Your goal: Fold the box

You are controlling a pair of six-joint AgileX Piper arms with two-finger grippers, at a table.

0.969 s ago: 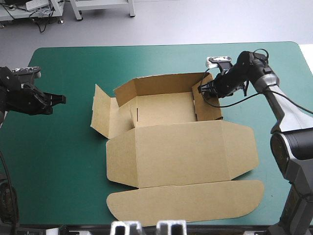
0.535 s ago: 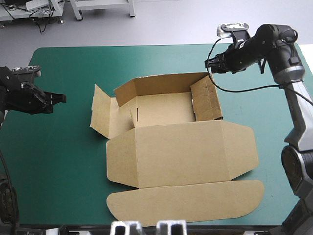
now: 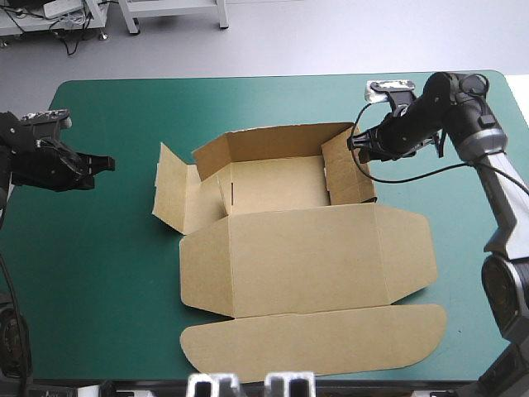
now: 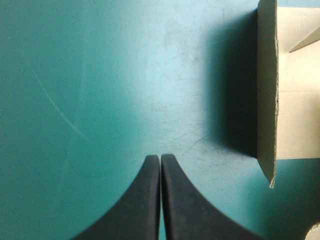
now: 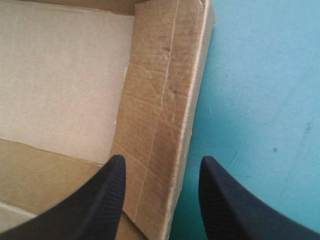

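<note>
My flat-cut brown cardboard box (image 3: 306,256) lies mid-way across the teal-green table (image 3: 99,273), about half formed by my reckoning: back and right walls stand, the left flap splays out, the lid lies flat. My right tool (image 5: 162,160) is spread over the right wall's edge; my left tool (image 4: 160,162) is pressed together, well apart from the box. I see no writing or label.

Teal-green table (image 3: 107,273) spreads wide before me; past its far edge I see pale grey floor (image 3: 347,37), white bench legs (image 3: 131,18).
</note>
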